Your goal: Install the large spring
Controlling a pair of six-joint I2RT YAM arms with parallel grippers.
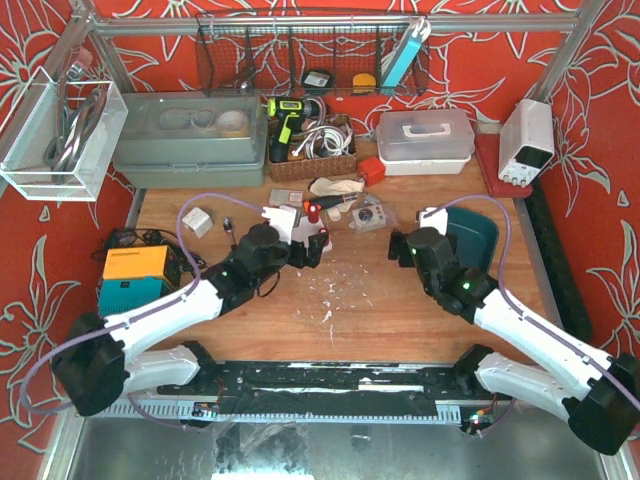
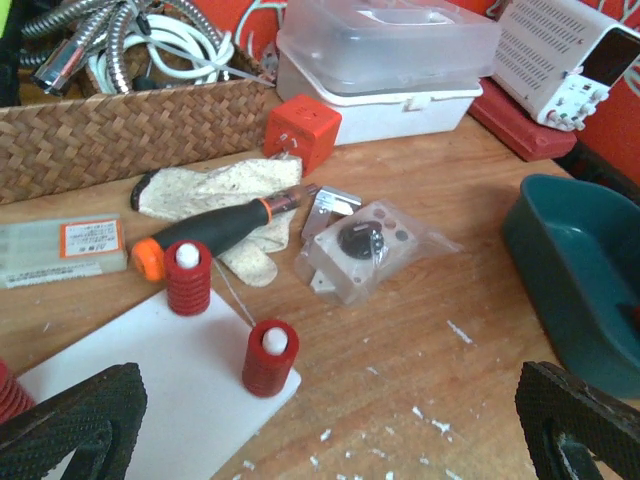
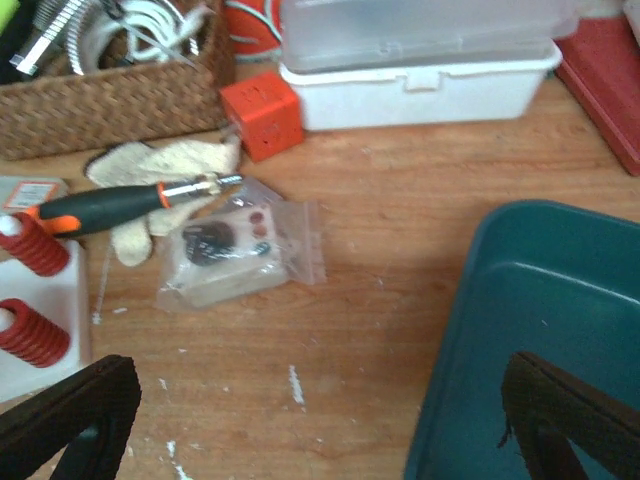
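Left arm runs from its base at lower left of the top view diagonally up to frame centre. Left hand (image 1: 312, 252) is well above the counter (image 1: 380, 310), at the near edge of the white board (image 2: 150, 385). Its fingers (image 2: 70, 420) sit at the two bottom corners of the left wrist view, spread wide, nothing between them.

Right arm mirrors it from lower right. Right hand (image 1: 398, 248) is right of centre, just beside the teal bin (image 2: 580, 270). Its fingers (image 3: 70, 410) are also spread wide and empty.

Task thing: two red springs stand upright on white pegs on the board, far spring (image 2: 188, 278) and near spring (image 2: 270, 358), apart from each other. A third red coil (image 2: 5, 390) is cut off at the left edge of the left wrist view. Cannot tell which is the large one. Neither hand touches any spring.

Behind the board a screwdriver (image 2: 215, 225) lies across a glove (image 2: 215, 190). A bagged part (image 2: 365, 245) is just right of it. An orange cube (image 2: 300, 133) sits by the wicker basket (image 2: 120, 130).
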